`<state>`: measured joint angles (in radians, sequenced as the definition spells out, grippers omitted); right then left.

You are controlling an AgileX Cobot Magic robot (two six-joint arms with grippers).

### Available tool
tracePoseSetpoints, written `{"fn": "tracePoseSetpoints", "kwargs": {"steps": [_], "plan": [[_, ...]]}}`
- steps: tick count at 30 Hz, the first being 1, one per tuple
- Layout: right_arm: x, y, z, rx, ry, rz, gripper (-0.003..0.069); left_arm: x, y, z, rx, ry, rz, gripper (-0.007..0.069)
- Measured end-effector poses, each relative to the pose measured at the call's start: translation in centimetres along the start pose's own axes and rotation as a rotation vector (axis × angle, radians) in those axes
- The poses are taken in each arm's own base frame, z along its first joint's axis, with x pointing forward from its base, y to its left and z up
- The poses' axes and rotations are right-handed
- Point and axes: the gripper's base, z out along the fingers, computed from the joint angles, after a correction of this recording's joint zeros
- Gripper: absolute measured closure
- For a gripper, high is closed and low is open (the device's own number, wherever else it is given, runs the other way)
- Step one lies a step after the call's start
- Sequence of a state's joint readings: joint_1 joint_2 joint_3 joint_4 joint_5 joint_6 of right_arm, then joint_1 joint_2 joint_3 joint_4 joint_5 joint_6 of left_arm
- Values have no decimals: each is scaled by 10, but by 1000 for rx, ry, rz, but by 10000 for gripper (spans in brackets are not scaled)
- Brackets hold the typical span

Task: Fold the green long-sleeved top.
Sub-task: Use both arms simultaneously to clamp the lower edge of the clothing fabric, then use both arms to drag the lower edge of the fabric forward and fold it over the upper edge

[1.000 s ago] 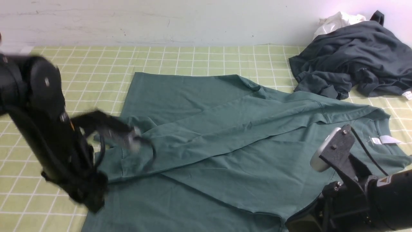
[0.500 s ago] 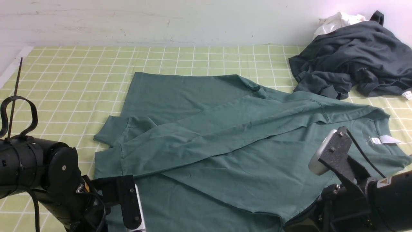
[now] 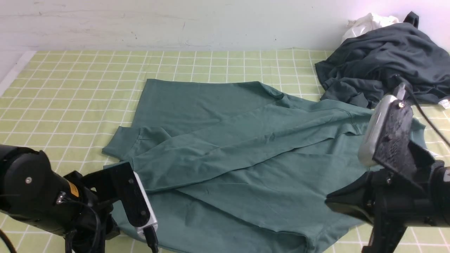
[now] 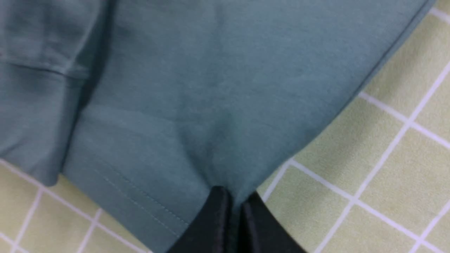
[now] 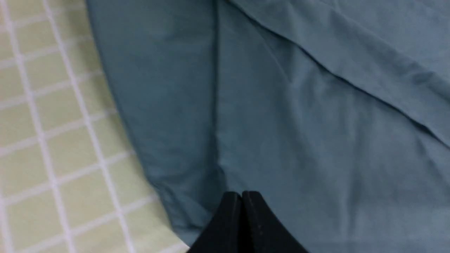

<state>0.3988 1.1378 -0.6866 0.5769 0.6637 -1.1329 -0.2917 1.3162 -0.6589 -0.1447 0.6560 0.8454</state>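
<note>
Across the middle of the checked cloth (image 3: 88,80) lies the green long-sleeved top (image 3: 225,140), spread mostly flat with its hem end toward 9 o'clock and its neck end toward 3 o'clock. One sleeve (image 3: 218,154) is laid slantwise over the body. At about 7 o'clock the left gripper (image 4: 233,196) has its jaws pressed together on the near corner of the stitched hem, and the fabric puckers into the tips. At about 5 o'clock the right gripper (image 5: 242,196) is likewise closed tight. A crease runs straight into its tips, but it holds no fabric. The step in hand seems to be carrying this near long edge over toward 12 o'clock. To do it well, once the right gripper also has the edge, both arms should rise together and by the same amount, with the edge drawn just taut between them so it does not sag. They should clear the crossed sleeve without dragging it, then lay the edge down parallel to the far side before letting go. A thin pinch of jersey may slip, so a slow lift is wise. Out at 1 to 2 o'clock, well apart from the top, a charcoal garment (image 3: 379,70) is heaped with a white cloth (image 3: 365,23) behind it. No box, basket or other container shows anywhere.
</note>
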Motion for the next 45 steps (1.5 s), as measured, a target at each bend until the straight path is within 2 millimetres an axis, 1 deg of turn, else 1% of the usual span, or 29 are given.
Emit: {"fn": "tracePoseSetpoints", "kwargs": {"steps": [2, 3, 6, 8, 10, 11, 12, 15, 19, 23, 25, 26, 28, 30, 31, 32, 33, 34, 35, 36, 38, 40, 43, 44, 45], "plan": [[12, -6, 16, 1, 129, -91, 630, 0, 0, -5, -11, -13, -2, 622], [17, -9, 23, -4, 178, -103, 607, 0, -1, -5, -12, -14, -4, 622], [36, -16, 48, -20, 337, -142, 518, 0, -1, -5, -12, -14, -6, 622], [47, -20, 63, -26, 428, -165, 446, 0, -1, -5, -12, -14, -7, 622], [54, -23, 72, -26, 480, -192, 402, 0, -1, -5, -12, -14, -7, 622], [61, -25, 79, -24, 523, -219, 368, 0, -1, -5, -12, -14, -7, 622], [64, -27, 83, -17, 544, -236, 353, 0, -1, -5, -12, -14, -7, 622], [67, -31, 89, 14, 557, -259, 340, 0, -1, -5, -12, -14, -7, 623], [66, -35, 97, 48, 532, -266, 358, 0, -2, -5, 0, -14, -17, 623], [68, -36, 102, 41, 539, -265, 406, 0, -2, -5, 7, -12, -20, 623], [68, -37, 104, 38, 544, -263, 462, 0, -3, -5, 7, -12, -21, 623], [68, -36, 104, 38, 544, -263, 468, 0, -3, -5, 8, -12, -21, 623], [67, -37, 103, 38, 552, -248, 538, 0, -2, -6, 9, -11, -31, 623], [62, -41, 100, 51, 560, -223, 608, -4, 1, -10, 4, -20, -98, 623], [62, -41, 99, 52, 566, -215, 620, -5, 1, -11, 5, -20, -117, 623], [51, -47, 92, 85, 556, -183, 651, -12, 8, -18, -13, -44, -207, 623], [47, -50, 89, 99, 552, -175, 657, -14, 11, -21, -22, -53, -244, 623], [38, -57, 83, 130, 545, -160, 662, -19, 19, -28, -48, -79, -336, 623], [31, -62, 80, 152, 535, -153, 662, -21, 25, -32, -66, -96, -388, 624], [29, -63, 80, 157, 532, -153, 662, -23, 28, -34, -73, -105, -412, 624], [15, -76, 76, 201, 514, -155, 662, -30, 49, -43, -131, -169, -556, 624], [4, -88, 74, 239, 486, -151, 662, -40, 70, -48, -174, -229, -644, 622], [-8, -114, 77, 308, 424, -131, 662, -61, 107, -50, -228, -291, -684, 622], [-8, -120, 79, 320, 414, -124, 662, -66, 114, -52, -238, -306, -687, 622], [-9, -135, 84, 354, 383, -110, 662, -76, 131, -43, -249, -312, -691, 622]]}}
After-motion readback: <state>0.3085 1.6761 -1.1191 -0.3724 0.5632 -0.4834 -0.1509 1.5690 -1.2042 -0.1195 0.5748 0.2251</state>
